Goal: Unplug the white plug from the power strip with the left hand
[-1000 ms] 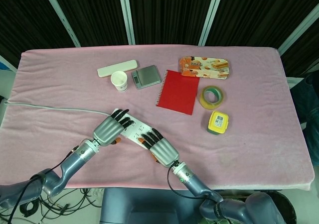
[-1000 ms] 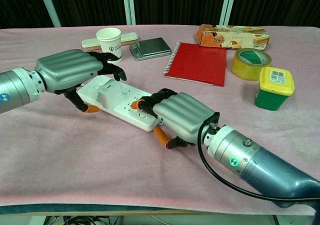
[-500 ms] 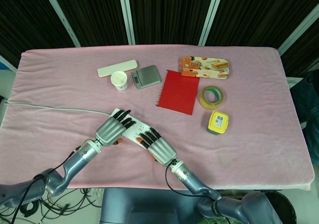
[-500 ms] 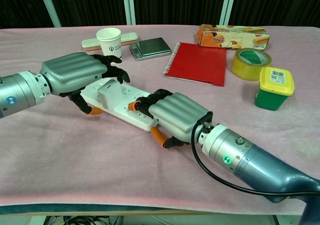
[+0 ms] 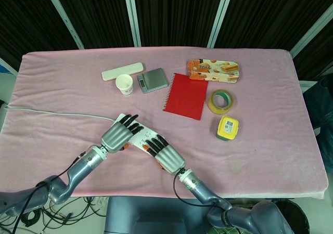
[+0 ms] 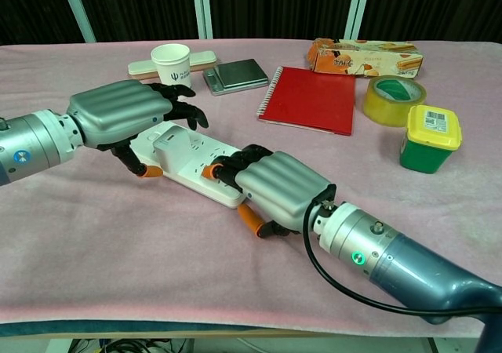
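A white power strip point(image 6: 188, 168) point(image 5: 136, 137) lies on the pink cloth with a white plug point(image 6: 167, 146) standing in it near its left end. My left hand point(image 6: 129, 118) point(image 5: 118, 133) hovers over that end, fingers spread above and around the plug, thumb low beside the strip; I cannot see a closed hold on the plug. My right hand point(image 6: 271, 187) point(image 5: 163, 151) lies palm down on the strip's right end, its fingertips point(image 6: 223, 165) touching the sockets. The strip's grey cable point(image 5: 57, 113) runs off to the left.
Behind the strip stand a paper cup point(image 6: 172, 64), a white bar point(image 6: 202, 56) and a small scale point(image 6: 236, 75). A red notebook point(image 6: 310, 98), a snack box point(image 6: 365, 57), a tape roll point(image 6: 394, 100) and a yellow-lidded green tub point(image 6: 429, 138) sit to the right.
My left hand has slid a little right and forward over the plug end. My right hand has crept left along the strip. The plug still stands in the strip.
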Tool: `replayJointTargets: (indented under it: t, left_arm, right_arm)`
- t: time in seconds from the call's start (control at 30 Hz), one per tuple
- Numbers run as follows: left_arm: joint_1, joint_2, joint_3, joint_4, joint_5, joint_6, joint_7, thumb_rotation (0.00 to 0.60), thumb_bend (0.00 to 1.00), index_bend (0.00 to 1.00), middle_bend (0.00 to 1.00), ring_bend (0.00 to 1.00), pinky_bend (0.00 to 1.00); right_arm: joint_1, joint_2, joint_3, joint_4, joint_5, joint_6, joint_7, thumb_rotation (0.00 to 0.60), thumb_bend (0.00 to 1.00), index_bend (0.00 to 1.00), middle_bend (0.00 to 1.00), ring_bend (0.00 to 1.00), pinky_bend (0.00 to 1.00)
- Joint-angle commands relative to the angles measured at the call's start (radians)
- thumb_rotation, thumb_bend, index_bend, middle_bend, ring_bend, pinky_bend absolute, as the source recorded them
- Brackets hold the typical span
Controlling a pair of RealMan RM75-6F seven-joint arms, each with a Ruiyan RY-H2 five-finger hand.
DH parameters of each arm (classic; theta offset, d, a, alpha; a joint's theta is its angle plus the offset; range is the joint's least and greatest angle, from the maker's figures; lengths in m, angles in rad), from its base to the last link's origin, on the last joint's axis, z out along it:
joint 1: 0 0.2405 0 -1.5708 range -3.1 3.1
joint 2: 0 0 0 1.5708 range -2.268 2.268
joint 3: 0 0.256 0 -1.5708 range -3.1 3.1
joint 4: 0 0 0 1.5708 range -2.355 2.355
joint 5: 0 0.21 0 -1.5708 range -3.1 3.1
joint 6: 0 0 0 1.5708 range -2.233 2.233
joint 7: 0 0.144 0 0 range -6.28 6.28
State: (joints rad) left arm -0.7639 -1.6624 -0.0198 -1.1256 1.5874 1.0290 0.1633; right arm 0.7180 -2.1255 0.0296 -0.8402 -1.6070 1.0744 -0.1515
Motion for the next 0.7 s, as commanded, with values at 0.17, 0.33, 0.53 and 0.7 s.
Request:
replayJointTargets:
  t: [0.17, 0.33, 0.53, 0.7]
  left_arm:
    - [-0.002, 0.007, 0.006, -0.003, 0.001, -0.008, 0.003, 0.600, 0.22, 0.24, 0.28, 0.00, 0.13]
    - [-0.002, 0.003, 0.010, -0.003, 0.003, -0.008, -0.007, 0.600, 0.22, 0.26, 0.30, 0.00, 0.13]
    - [-0.005, -0.012, 0.013, 0.014, 0.011, -0.004, -0.021, 0.600, 0.22, 0.30, 0.33, 0.01, 0.13]
    - [-0.005, -0.019, 0.014, 0.029, 0.015, 0.002, -0.025, 0.600, 0.22, 0.32, 0.35, 0.02, 0.13]
  right_arm:
    - [-0.002, -0.006, -0.002, 0.008, -0.001, -0.001, 0.003, 0.600, 0.62, 0.15, 0.13, 0.13, 0.07]
    - [-0.002, -0.009, -0.002, 0.011, -0.002, 0.002, 0.006, 0.600, 0.62, 0.15, 0.13, 0.13, 0.07]
    - [-0.002, -0.009, 0.000, 0.014, -0.003, 0.006, 0.008, 0.600, 0.62, 0.15, 0.13, 0.13, 0.07]
    - [-0.004, -0.008, 0.002, 0.016, -0.002, 0.009, 0.007, 0.600, 0.62, 0.15, 0.13, 0.13, 0.07]
